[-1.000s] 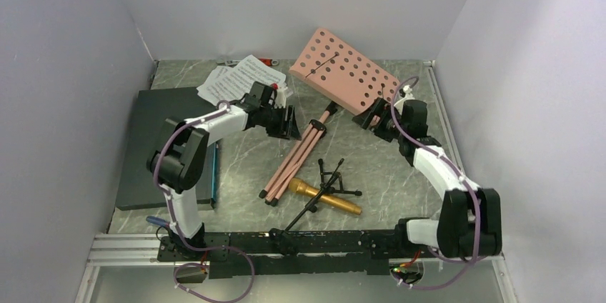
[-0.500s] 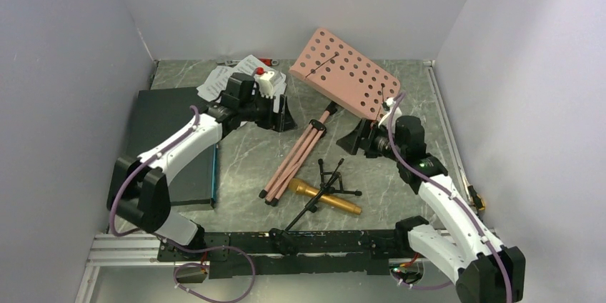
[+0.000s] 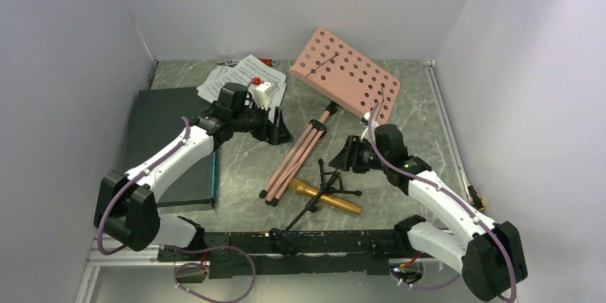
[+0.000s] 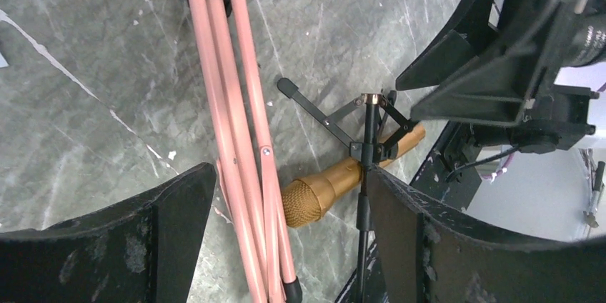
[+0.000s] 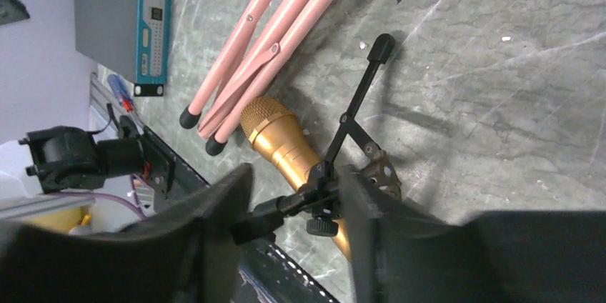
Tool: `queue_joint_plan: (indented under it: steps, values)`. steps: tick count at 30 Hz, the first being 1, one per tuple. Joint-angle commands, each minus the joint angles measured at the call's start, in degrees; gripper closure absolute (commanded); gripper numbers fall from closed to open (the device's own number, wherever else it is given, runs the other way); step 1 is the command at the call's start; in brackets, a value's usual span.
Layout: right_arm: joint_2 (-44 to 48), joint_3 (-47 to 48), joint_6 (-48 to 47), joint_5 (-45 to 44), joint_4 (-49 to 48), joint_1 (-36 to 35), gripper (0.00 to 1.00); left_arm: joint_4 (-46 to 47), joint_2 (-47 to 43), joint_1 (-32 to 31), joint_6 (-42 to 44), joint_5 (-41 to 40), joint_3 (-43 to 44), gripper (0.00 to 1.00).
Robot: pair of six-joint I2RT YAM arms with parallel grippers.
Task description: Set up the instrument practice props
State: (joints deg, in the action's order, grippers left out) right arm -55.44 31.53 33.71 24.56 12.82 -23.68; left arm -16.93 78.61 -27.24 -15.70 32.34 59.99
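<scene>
Left jaws released, fingers (image 4: 143, 246) wide apart, nothing between, above bench (image 3: 246, 164), centre-left of top view. Right jaws part-open, fingers (image 5: 414, 246) either side of mic stand (image 3: 327, 185); contact unclear. Mic stand lies across gold microphone (image 3: 325, 199), lower centre. Music stand (image 3: 345, 72) lies on bench, legs folded, upper centre. Sheet-music pages (image 3: 236, 78) upper left.

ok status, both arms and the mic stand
Left end effector open, empty, near pink music stand legs. Right end effector open, straddling black tripod mic stand, no grip seen. Mic stand lies across gold microphone.
</scene>
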Motion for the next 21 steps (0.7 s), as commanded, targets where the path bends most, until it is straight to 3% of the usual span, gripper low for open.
queue_joint_plan:
  steps: [1,7,9,15,21]
  values:
    - [-2.6,1.0,1.3,-0.8,-4.8,-0.5,0.61,2.3,-2.6,-0.2,1.0,3.5,-1.3,0.17]
    - [-6.6,1.6,0.7,-2.9,-4.7,-0.3,0.94,0.5,-4.7,-0.2,2.2,3.2,-1.0,0.17]
    - [-7.4,1.4,1.1,-2.6,-5.2,0.0,1.0,-0.3,-5.6,-0.2,2.4,2.4,-0.9,0.17]
    - [-8.6,-0.6,3.5,2.1,-8.7,3.7,1.0,1.2,-9.2,-0.2,0.9,-0.5,-3.2,0.16]
    - [-11.4,-4.0,7.1,13.6,-15.4,13.9,1.0,2.0,-13.6,-0.1,-0.5,-5.3,-5.3,0.12]
